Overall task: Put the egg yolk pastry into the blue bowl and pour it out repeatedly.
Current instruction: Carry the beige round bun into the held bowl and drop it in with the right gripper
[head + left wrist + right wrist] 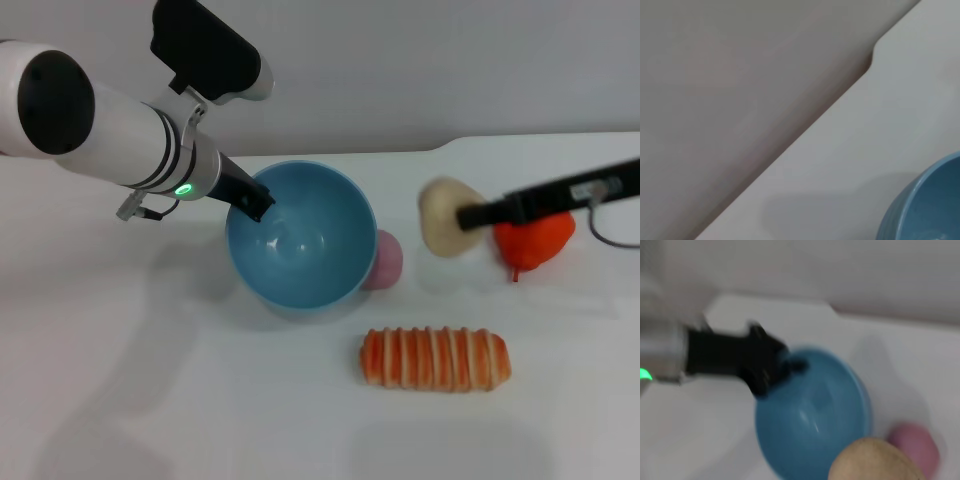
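Nearest the head camera, the long orange-and-cream striped bread (435, 359) lies on the white table (150, 400), in front of everything else. Behind it the blue bowl (300, 235) is tipped up with its mouth toward the camera, the left pincer (254, 203) clamped on its rim at the robot's left, and the pink ball (388, 260) peeks out just beside the bowl's right edge. To the right, well clear of the bowl, the right pincer (468, 214) is closed on the egg yolk pastry (443, 217), held above the table to the left of an orange-red lump (535, 240).
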